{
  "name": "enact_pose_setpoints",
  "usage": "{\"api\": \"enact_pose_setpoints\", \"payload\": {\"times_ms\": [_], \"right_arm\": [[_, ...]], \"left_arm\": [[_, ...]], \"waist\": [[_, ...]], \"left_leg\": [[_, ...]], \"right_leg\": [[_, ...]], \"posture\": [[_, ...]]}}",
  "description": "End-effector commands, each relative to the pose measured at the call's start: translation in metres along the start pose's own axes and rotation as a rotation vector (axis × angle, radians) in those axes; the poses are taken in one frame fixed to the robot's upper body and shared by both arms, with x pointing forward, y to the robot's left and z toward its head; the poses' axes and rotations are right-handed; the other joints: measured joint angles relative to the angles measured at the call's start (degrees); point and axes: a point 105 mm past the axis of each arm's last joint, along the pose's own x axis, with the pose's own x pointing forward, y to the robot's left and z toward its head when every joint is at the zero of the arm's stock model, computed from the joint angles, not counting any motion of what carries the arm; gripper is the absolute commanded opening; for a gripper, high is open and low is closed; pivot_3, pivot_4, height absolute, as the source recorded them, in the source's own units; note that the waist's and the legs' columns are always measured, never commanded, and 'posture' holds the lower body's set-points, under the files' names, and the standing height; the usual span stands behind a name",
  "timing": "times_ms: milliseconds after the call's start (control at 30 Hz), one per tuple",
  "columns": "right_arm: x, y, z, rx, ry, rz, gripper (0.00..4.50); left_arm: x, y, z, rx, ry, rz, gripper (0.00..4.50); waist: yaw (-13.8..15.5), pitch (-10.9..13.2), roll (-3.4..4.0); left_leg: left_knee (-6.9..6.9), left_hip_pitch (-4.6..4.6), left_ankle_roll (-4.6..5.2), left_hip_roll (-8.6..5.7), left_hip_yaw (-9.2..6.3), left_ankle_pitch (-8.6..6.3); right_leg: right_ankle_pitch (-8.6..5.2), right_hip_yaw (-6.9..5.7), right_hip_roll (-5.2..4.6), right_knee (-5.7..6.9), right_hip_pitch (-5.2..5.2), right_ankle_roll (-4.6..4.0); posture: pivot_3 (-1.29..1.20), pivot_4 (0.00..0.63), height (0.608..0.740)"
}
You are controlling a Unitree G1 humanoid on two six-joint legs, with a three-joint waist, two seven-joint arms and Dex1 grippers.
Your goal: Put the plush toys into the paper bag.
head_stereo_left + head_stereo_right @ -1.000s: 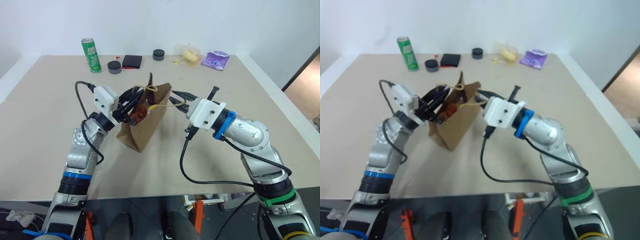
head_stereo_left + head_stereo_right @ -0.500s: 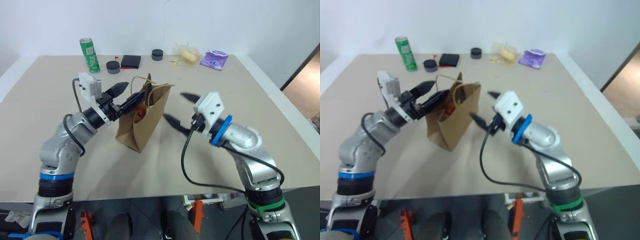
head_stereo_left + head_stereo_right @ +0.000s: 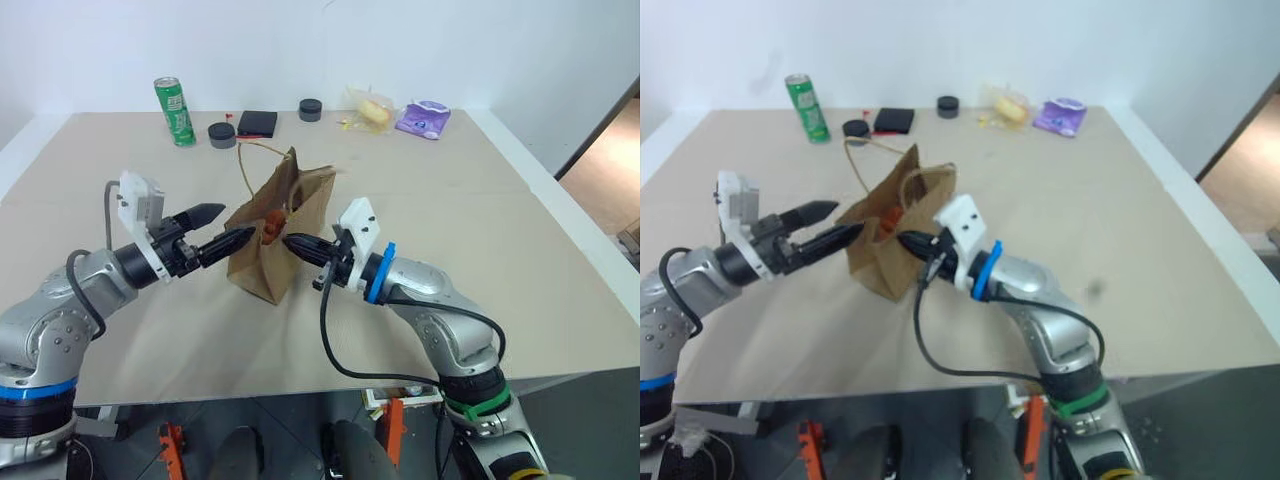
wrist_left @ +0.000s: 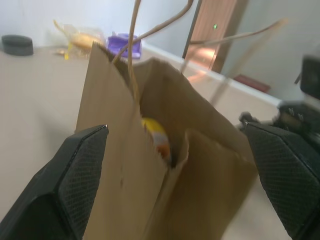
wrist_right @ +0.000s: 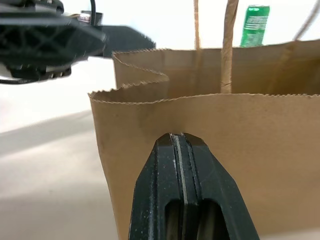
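Mid-table, upright crumpled brown paper bag (image 3: 268, 255), orange plush toy (image 3: 272, 226) inside

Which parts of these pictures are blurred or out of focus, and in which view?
Left wrist view: the brown paper bag's twisted-cord handles smear, and the far purple packet is soft. Right wrist view: the shut right gripper looks sharp, the green can behind is hazy. Right eye view: the open left gripper is slightly blurred.
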Motion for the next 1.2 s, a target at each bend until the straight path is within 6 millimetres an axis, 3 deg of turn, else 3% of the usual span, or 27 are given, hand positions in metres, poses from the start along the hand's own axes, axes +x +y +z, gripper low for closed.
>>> {"api": "enact_pose_setpoints", "payload": {"times_ms": [33, 300, 633, 800, 900, 1100, 1133, 1167, 1200], "right_arm": [[0.012, 0.0, 0.013, -0.023, -0.047, 0.028, 0.03], [0.03, -0.001, 0.019, -0.04, -0.06, 0.069, 0.03], [0.029, 0.004, 0.02, -0.042, -0.06, 0.093, 0.03], [0.029, 0.004, 0.023, -0.043, -0.07, 0.091, 0.03], [0.029, 0.005, 0.025, -0.044, -0.077, 0.093, 0.0], [0.028, 0.006, 0.029, -0.051, -0.085, 0.1, 0.0], [0.027, 0.006, 0.031, -0.054, -0.088, 0.101, 0.0], [0.027, 0.006, 0.031, -0.055, -0.09, 0.101, 0.0], [0.026, 0.006, 0.033, -0.055, -0.096, 0.1, 0.0]], "left_arm": [[0.005, -0.011, -0.004, 0.067, 0.002, -0.028, 4.5], [0.02, -0.017, -0.016, 0.07, -0.021, -0.035, 4.5], [0.044, -0.001, -0.025, 0.097, -0.068, 0.106, 4.5], [0.051, -0.002, -0.031, 0.126, -0.064, 0.102, 4.5], [0.051, 0.0, -0.031, 0.13, -0.067, 0.108, 3.69], [0.052, 0.0, -0.033, 0.122, -0.064, 0.098, 0.67], [0.052, -0.001, -0.034, 0.124, -0.058, 0.092, 0.67], [0.052, -0.001, -0.035, 0.127, -0.053, 0.088, 0.18], [0.051, -0.001, -0.035, 0.126, -0.052, 0.086, 0.07]], "waist": [[0.1, 0.0, -0.01], [0.0, 0.0, -0.01], [0.1, 0.0, -0.01], [0.1, 0.0, -0.02], [0.1, 0.0, -0.01], [0.0, 0.0, -0.01], [0.0, 0.0, -0.02], [0.0, 0.0, -0.01], [0.0, 0.0, -0.01]], "left_leg": [[0.0, -0.01, 0.0, 0.0, -0.01, 0.0], [-0.01, -0.02, 0.0, 0.03, -0.01, 0.0], [-0.02, -0.03, 0.0, 0.01, -0.02, 0.0], [-0.02, -0.04, 0.0, 0.01, -0.01, 0.0], [-0.03, -0.04, 0.0, 0.01, -0.01, 0.0], [-0.03, -0.03, 0.0, 0.03, -0.05, 0.0], [-0.02, -0.04, 0.0, 0.02, -0.05, 0.0], [-0.02, -0.04, 0.0, 0.02, -0.04, 0.0], [-0.02, -0.04, 0.0, 0.02, -0.03, 0.0]], "right_leg": [[-0.01, -0.02, 0.0, 0.0, 0.01, -0.02], [-0.01, -0.02, 0.03, 0.0, -0.02, -0.02], [0.02, -0.02, 0.02, 0.01, 0.0, 0.02], [0.16, -0.02, 0.03, 0.01, -0.01, 0.25], [0.15, -0.02, 0.02, 0.0, -0.02, 0.25], [0.16, -0.05, 0.05, 0.01, -0.01, 0.26], [0.16, -0.05, 0.04, 0.01, -0.01, 0.26], [0.16, -0.04, 0.03, 0.01, -0.01, 0.26], [0.16, -0.03, 0.02, 0.01, -0.01, 0.26]], "posture": [[0.0, 0.15, 0.74], [0.0, 0.15, 0.74], [0.0, 0.15, 0.74], [0.0, 0.15, 0.74], [0.0, 0.15, 0.74], [0.0, 0.15, 0.74], [0.0, 0.15, 0.74], [0.0, 0.15, 0.74], [0.0, 0.15, 0.74]]}}
